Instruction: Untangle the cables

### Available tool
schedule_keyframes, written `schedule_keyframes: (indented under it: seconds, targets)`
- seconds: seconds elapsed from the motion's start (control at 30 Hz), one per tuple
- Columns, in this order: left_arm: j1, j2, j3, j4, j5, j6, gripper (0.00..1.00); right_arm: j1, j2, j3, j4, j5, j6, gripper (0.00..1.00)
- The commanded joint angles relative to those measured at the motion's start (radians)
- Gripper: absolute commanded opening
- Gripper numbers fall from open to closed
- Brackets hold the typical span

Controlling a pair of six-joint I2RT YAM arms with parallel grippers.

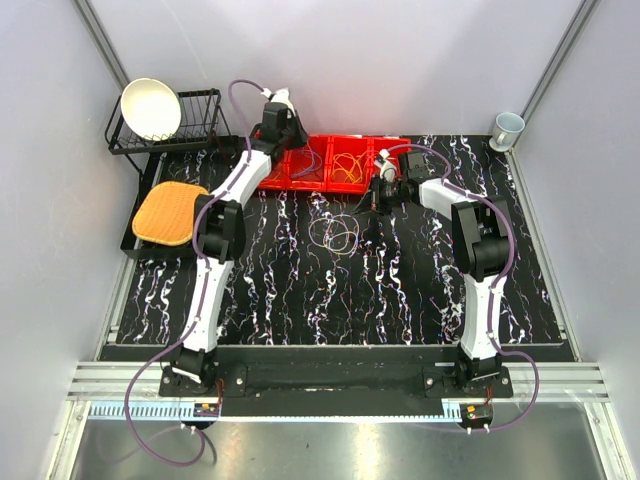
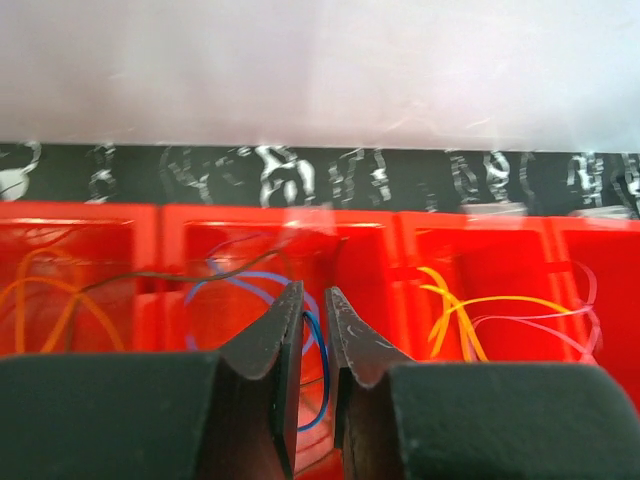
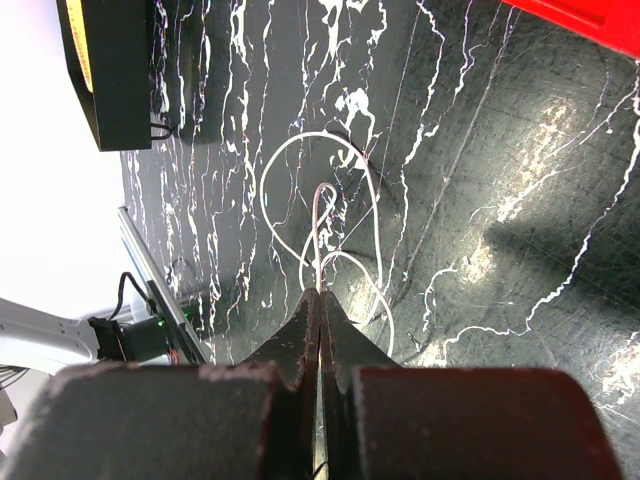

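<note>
The left gripper (image 2: 313, 298) is held barely parted over a red bin (image 2: 370, 238) at the marbled mat's (image 1: 300, 290) twelve o'clock, a blue cable (image 2: 325, 375) seen in the gap, while the right gripper (image 3: 319, 295) is clamped tight on a white cable (image 3: 264, 195) looped at twelve o'clock from its tips.

You have the divided tray (image 1: 315, 186) at the mat's (image 1: 300, 290) far edge, cables (image 1: 347, 165) in its compartments. One coil (image 1: 335, 235) lies on the mat before it. The dish rack (image 1: 200, 125) holding a bowl (image 1: 150, 107) stands far left, the mug (image 1: 507, 128) far right.
</note>
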Motion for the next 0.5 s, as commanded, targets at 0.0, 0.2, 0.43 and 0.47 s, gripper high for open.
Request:
schedule_keyframes:
  seconds: [0.0,0.2,0.43,0.47]
  targets:
    - [0.012,0.0,-0.004,0.008,0.044,0.0,0.17,-0.001,-0.018,0.026,0.018,-0.02,0.01,0.0]
    - [0.011,-0.029,-0.036,0.013,0.063,0.006,0.27,0.001,-0.016,0.029,0.013,-0.018,0.01,0.0]
    - [0.012,-0.141,-0.067,-0.016,0.067,-0.009,0.78,0.001,-0.024,0.024,0.013,-0.012,0.008,0.0]
    - [0.011,-0.156,-0.073,-0.027,0.067,-0.013,0.82,0.001,-0.024,0.023,0.015,-0.012,0.007,0.0]
